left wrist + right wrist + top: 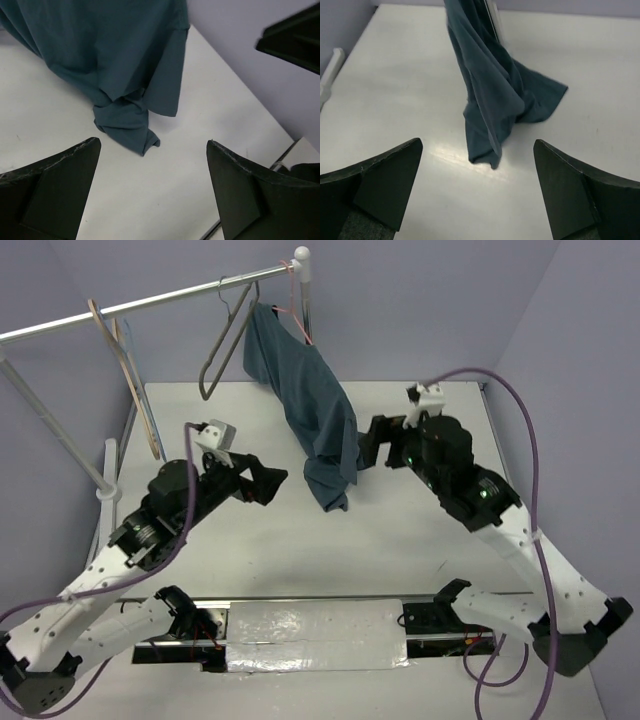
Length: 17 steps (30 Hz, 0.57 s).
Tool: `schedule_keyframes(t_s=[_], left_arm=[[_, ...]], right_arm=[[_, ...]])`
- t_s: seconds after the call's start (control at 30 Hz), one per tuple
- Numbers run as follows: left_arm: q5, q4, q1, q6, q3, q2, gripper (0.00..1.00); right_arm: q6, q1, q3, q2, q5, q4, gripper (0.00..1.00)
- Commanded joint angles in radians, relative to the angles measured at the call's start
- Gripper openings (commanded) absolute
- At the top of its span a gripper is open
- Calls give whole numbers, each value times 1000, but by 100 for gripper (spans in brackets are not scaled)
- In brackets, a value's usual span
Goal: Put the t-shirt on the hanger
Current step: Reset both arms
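- Both grippers, the left gripper (268, 480) and the right gripper (368, 445), have their fingers spread wide and hold nothing.
- Between them, the t-shirt (310, 410) hangs in a bunch, it seems from the hanger (294, 295) on the rail (150, 305). Its low end lies on the table (250, 570).
- The job looks nearly done. The arms should back away slowly so no finger snags the cloth.
- Only the top view shows the hanger. The wrist views show just the shirt's crumpled bottom.
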Motion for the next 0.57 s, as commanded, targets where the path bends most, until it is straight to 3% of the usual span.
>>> schedule_keyframes(t_s=[0.0,0.17,0.53], left_arm=[[-33,166,4,2,-56,51,99],[-25,240,4,22,-125,28,99],[-29,279,2,37,-184,-41,99]], right_arm=[[105,4,-153,-134,41,45,100],[78,8,-407,-325,-87,197,100],[54,8,-465,-382,-114,257,100]])
